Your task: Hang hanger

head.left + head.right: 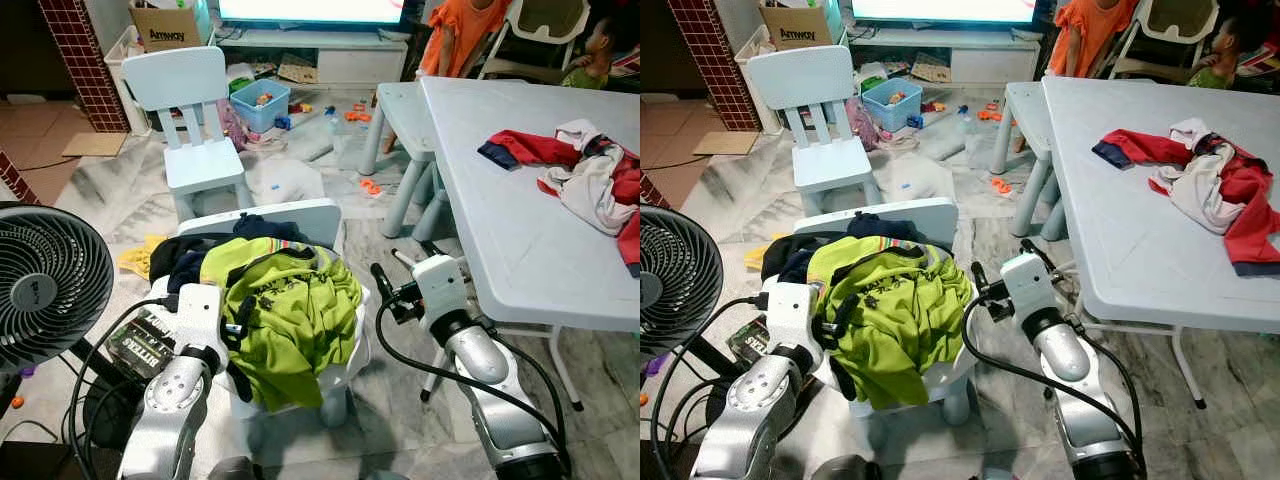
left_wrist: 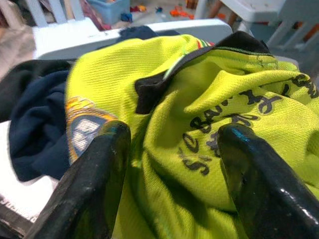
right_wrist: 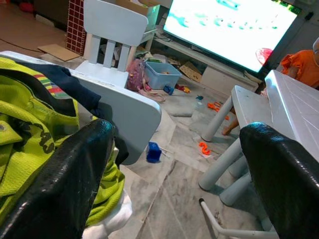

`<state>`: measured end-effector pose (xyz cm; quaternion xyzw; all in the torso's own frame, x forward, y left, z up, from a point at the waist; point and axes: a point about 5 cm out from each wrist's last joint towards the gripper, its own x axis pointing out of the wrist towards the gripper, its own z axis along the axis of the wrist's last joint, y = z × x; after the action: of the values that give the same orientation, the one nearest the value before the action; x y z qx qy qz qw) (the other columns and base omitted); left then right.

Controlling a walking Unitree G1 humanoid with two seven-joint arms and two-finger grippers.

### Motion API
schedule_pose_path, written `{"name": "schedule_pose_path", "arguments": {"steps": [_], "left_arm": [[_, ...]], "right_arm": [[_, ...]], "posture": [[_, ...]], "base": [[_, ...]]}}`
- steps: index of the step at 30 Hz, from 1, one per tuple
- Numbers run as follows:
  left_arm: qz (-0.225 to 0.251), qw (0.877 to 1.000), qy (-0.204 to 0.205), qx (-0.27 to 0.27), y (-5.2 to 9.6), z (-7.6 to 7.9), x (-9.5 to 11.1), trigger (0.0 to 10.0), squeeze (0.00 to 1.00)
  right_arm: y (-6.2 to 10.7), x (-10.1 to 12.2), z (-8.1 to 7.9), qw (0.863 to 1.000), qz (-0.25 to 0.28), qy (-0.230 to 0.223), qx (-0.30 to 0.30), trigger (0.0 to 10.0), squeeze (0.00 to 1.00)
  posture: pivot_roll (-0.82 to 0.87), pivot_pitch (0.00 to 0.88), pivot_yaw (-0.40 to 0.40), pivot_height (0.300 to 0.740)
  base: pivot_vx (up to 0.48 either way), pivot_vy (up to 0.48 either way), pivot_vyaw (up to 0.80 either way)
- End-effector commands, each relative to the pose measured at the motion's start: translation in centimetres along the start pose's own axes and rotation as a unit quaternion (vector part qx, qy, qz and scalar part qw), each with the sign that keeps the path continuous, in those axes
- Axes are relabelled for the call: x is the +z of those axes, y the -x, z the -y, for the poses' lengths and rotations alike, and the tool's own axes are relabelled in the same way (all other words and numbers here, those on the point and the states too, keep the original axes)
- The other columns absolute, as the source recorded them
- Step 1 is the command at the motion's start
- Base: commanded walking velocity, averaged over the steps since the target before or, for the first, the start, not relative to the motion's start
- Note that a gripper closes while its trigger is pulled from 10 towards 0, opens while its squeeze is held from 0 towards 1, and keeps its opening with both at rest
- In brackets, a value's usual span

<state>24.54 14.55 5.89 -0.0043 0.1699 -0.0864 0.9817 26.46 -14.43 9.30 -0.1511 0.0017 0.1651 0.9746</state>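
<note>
A small white chair (image 1: 310,214) stands right before me, heaped with clothes. On top lies a lime-green shirt (image 1: 292,310) with black lettering, over navy and black garments (image 1: 190,262). My left gripper (image 1: 236,332) is open at the heap's left side, its fingers (image 2: 102,164) straddling a fold of the green shirt (image 2: 199,124) without closing on it. My right gripper (image 1: 390,272) hangs open beside the chair's right edge, nothing between its fingers (image 3: 75,169); past them I see the chair back (image 3: 127,112) and the floor.
A black fan (image 1: 45,285) stands at my left with cables below. A grey table (image 1: 500,210) on the right carries red and white clothes (image 1: 590,175). Farther off are a pale blue chair (image 1: 195,120), a stool (image 1: 400,110), a toy bin (image 1: 262,103) and people (image 1: 455,35).
</note>
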Motion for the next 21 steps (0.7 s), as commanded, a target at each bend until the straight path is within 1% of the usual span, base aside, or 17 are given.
{"name": "schedule_pose_path", "arguments": {"steps": [1,2,3,5,12,16,18,19,21], "left_arm": [[-0.016,1.0,0.003,-0.013,-0.3,0.3,-0.3,10.0,0.0],[-0.013,1.0,0.006,-0.012,-0.3,0.4,-0.2,10.0,0.0],[-0.016,1.0,-0.001,-0.027,-0.5,0.7,-0.1,10.0,0.0],[-0.024,0.999,-0.005,-0.038,-0.6,0.9,-0.2,10.0,0.0],[-0.074,0.995,-0.022,-0.068,-0.7,1.4,-1.4,10.0,0.0],[-0.063,0.996,-0.031,-0.047,-0.7,1.0,-1.2,10.0,0.0],[-0.053,0.997,-0.042,-0.039,-0.6,0.8,-0.9,10.0,0.0],[-0.053,0.996,-0.053,-0.047,-0.5,0.8,-0.8,10.0,0.0],[-0.052,0.996,-0.057,-0.051,-0.4,0.9,-0.9,10.0,0.0]], "right_arm": [[0.0,-0.1,0.1,1.0,-0.001,0.004,0.0,10.0,0.0],[0.0,-0.1,0.1,1.0,-0.001,0.005,0.0,10.0,0.0],[0.0,-0.1,0.2,1.0,-0.002,0.005,-0.002,10.0,0.0],[0.1,-0.1,0.3,1.0,-0.002,0.006,-0.004,10.0,0.0],[0.2,-0.1,0.3,1.0,-0.002,0.005,-0.006,10.0,0.0],[0.1,-0.1,0.3,1.0,-0.002,0.005,-0.006,10.0,0.0],[0.1,-0.1,0.3,1.0,-0.002,0.006,-0.006,10.0,0.0],[0.1,-0.1,0.4,1.0,-0.002,0.006,-0.006,10.0,0.0],[0.1,-0.1,0.4,1.0,-0.002,0.007,-0.006,10.0,0.0]], "posture": [[0.0,0.0,-0.027,0.74],[0.0,0.0,-0.024,0.74],[0.0,0.0,-0.024,0.74],[0.0,0.0,-0.024,0.74],[-0.01,0.0,-0.018,0.74],[-0.01,0.0,-0.018,0.74],[-0.01,0.0,-0.021,0.74],[-0.01,0.0,-0.021,0.74],[-0.01,0.0,-0.021,0.74]], "base": [[0.0,0.0,0.0],[0.0,0.0,0.0],[0.0,0.0,0.0],[0.0,0.0,0.0],[0.0,0.0,0.0],[0.0,0.0,0.0],[0.0,0.0,0.0],[0.0,0.0,0.0],[0.0,0.0,0.0]]}}
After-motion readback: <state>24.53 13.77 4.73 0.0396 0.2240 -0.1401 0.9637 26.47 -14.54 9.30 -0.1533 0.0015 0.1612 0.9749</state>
